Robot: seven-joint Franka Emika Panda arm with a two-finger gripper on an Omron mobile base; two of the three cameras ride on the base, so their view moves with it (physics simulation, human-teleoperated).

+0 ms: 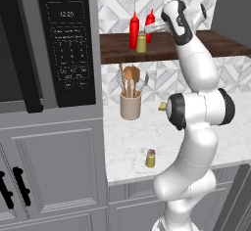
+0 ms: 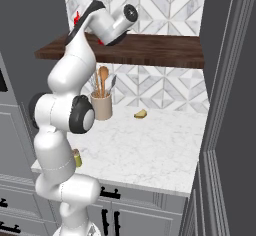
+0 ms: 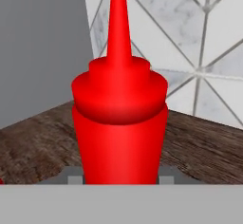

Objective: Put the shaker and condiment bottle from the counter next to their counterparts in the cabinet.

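Cabinet (image 1: 162,51): arm partly hides condiment bottle (image 1: 150,25).

On the cabinet (image 1: 196,46), two bottles (image 1: 134,29) stand near its left end, a shaker (image 1: 141,43) just before them. On the counter (image 1: 127,142), a crock (image 1: 130,104) sits at the back-left; another shaker (image 1: 150,158) stands near the front edge.

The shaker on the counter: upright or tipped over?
Upright. The shaker stands on its base near the front edge of the counter, dark cap on top.
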